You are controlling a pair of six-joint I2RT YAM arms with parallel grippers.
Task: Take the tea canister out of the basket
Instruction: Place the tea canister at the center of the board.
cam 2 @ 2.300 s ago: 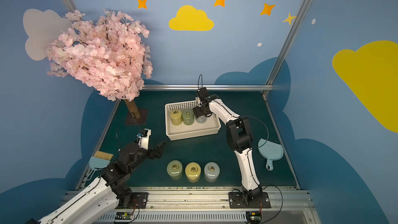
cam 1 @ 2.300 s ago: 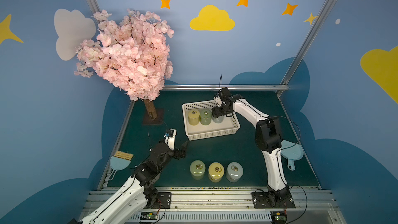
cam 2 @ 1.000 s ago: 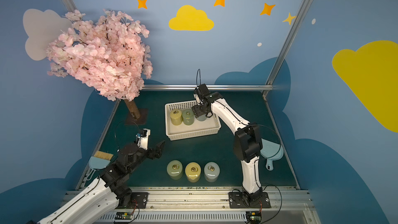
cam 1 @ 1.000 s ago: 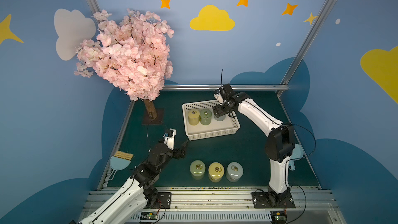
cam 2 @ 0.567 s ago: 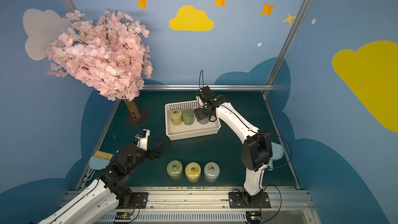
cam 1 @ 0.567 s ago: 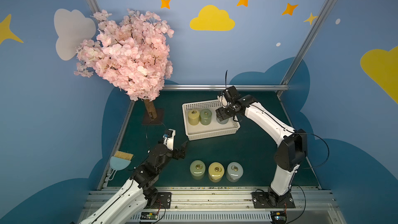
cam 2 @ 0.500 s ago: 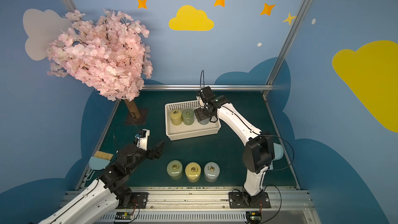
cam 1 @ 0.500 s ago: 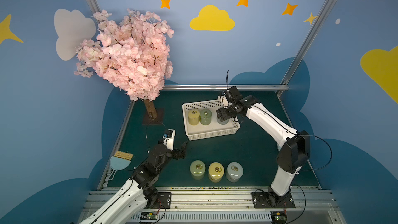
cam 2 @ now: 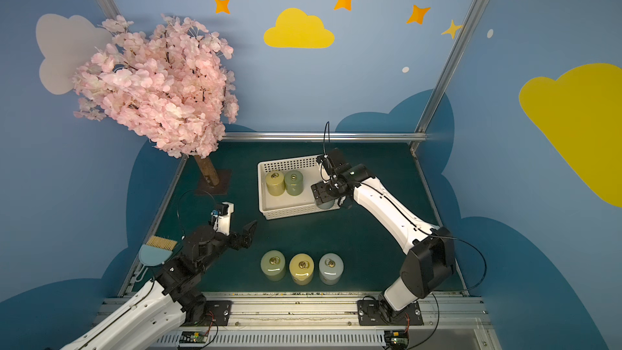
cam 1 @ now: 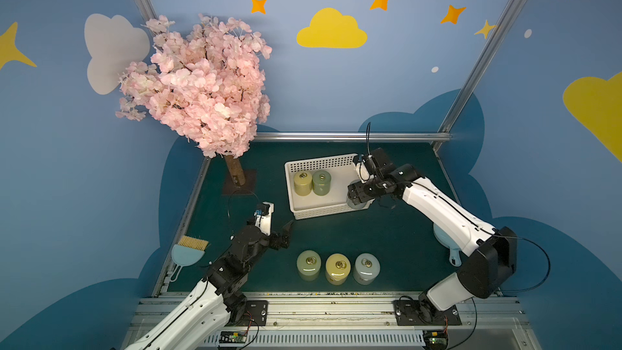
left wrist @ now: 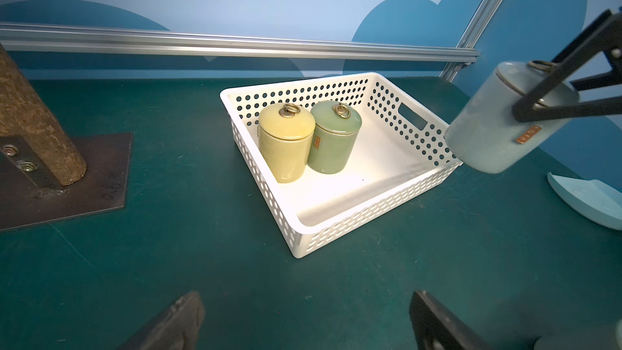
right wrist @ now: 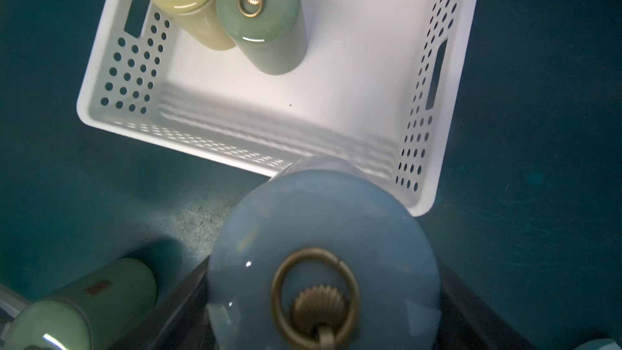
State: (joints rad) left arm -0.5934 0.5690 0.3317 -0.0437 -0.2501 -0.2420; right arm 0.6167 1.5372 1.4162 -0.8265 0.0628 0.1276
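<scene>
Right gripper (cam 1: 358, 196) clamping one blue canister (left wrist: 488, 129) over basket (cam 1: 319, 163) corner, two canisters (cam 1: 303, 183) inside, three canisters (cam 1: 337, 268) on table (cam 1: 336, 230), left gripper (cam 1: 286, 233) wide

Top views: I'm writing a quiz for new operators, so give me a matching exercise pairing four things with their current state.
1 right hand
2 left hand
3 basket
4 front row of canisters

A open, holding nothing
B shut on the blue canister
C three side by side, outside the basket
D holds a yellow canister and a green canister

Pairs: 1-B, 2-A, 3-D, 4-C.
</scene>
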